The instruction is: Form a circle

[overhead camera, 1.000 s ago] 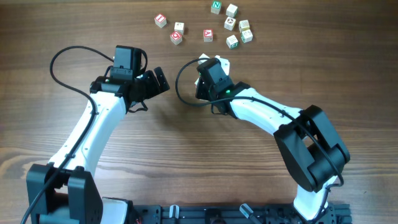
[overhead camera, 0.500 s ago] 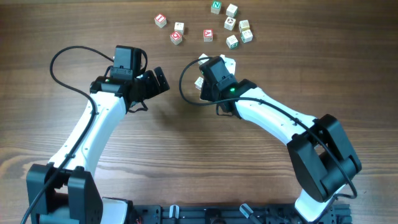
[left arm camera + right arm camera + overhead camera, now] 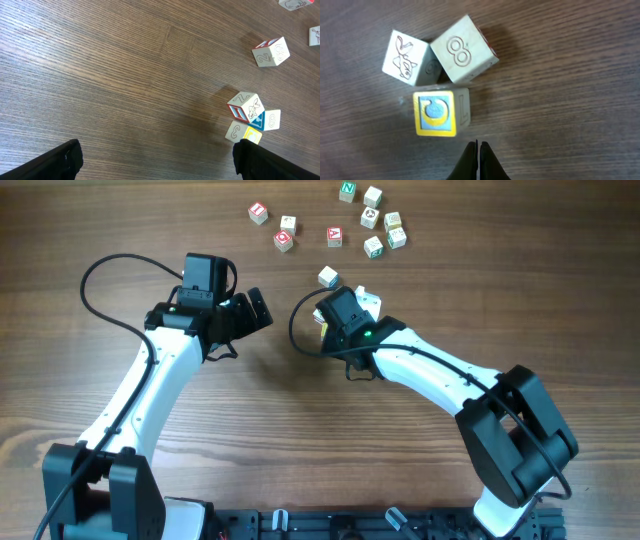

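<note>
At the left of the overhead view, the left arm [image 3: 150, 380] reached up across the wooden table [image 3: 80, 240]. The left gripper [image 3: 252, 310] hung with its pincer spread wide and nothing in it. Its own wrist view showed the dark fingertips [image 3: 60, 160] at the two bottom corners, with only bare wood grain between them.

The letter cubes [image 3: 335, 236] lay scattered near the far edge of the table, and no ring had been formed. A loose row of four [image 3: 284, 240] ran from left to right there, each cube apart from the next. Closer to the middle of the table, a lone cube [image 3: 327, 277] sat by itself just beyond the right arm's wrist.

A cluster of three [image 3: 250, 120] lay beneath that wrist, largely hidden from overhead. In the right wrist view, the animal cube [image 3: 405, 57] touched the "8" cube [image 3: 462, 50] at its right. The yellow-framed cube [image 3: 436, 114], which had a blue face, lay just below the pair.

The right gripper [image 3: 476, 152] had its fingers pressed together and pinched nothing. Its tips pointed at the wood just beside the yellow-framed cube, and whether they touched it could not be told.

Further right along the far edge, a tighter bunch of six [image 3: 372, 218] sat well apart from the cluster. The right arm [image 3: 440, 375] trailed back to the lower right
</note>
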